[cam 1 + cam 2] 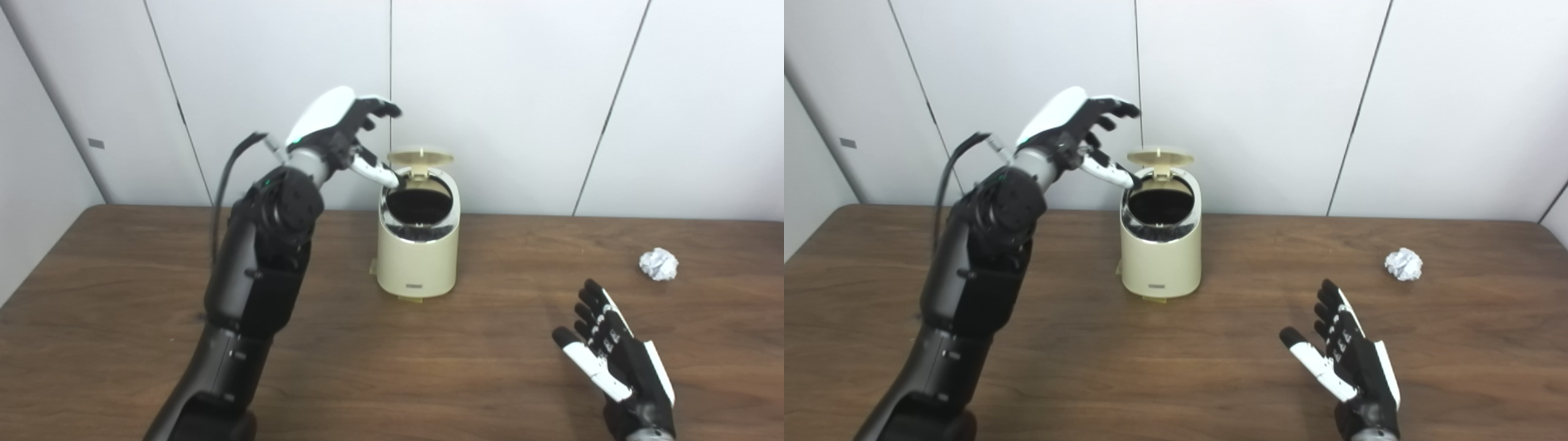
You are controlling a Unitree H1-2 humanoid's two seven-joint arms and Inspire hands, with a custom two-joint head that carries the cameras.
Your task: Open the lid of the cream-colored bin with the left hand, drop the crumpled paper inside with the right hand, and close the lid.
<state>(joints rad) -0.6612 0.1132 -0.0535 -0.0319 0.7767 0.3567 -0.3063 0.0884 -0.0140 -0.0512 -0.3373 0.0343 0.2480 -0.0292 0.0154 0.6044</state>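
The cream-colored bin (418,257) stands near the back middle of the table, its lid (420,157) tipped up and back, the dark inside showing. My left hand (340,131) is raised just left of the bin's top, fingers apart, holding nothing; its thumb tip reaches the bin's rim at the left. A crumpled ball of paper (659,264) lies on the table at the right. My right hand (612,358) hovers low over the table's front right, fingers spread and empty, well short of the paper.
The brown wooden table (465,367) stretches across the view. A white panelled wall (520,92) rises right behind the bin. My left forearm (257,288) stands tall to the left of the bin.
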